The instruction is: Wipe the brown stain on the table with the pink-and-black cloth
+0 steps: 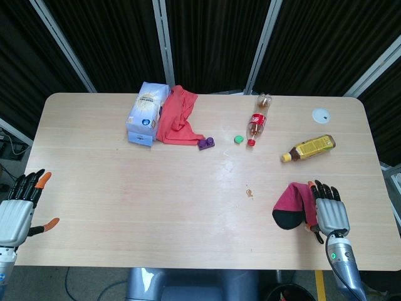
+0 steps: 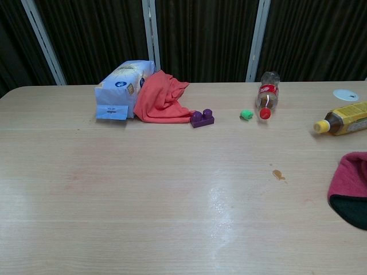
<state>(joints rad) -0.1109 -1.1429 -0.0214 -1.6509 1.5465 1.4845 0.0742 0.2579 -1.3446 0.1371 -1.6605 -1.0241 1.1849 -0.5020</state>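
Two hands show up in the head view. The left hand [image 1: 17, 210] sits off the near left corner of the table [image 1: 125, 207], fingers spread, holding nothing. The right hand [image 1: 329, 212] is palm-down over the right part of the pink-and-black cloth [image 1: 289, 204], fingers stretched out flat, not curled round it; whether it actually presses on the fabric I can't tell. That cloth is bunched up near the front right of the table, black side toward the near edge. The brown stain [image 1: 249, 192] is a small spot just left of the cloth, not touching it. Further back: a white and blue bag [image 1: 146, 111] touching a red cloth [image 1: 177, 118], a purple brick [image 1: 206, 143], a green cap [image 1: 239, 139], a cola bottle [image 1: 257, 120] lying down, a yellow bottle [image 1: 309, 148] on its side, a white disc [image 1: 321, 115].

Chest view, no hands visible. The cloth [image 2: 350, 186] is cut off by the right edge, stain [image 2: 278, 174] to its left.
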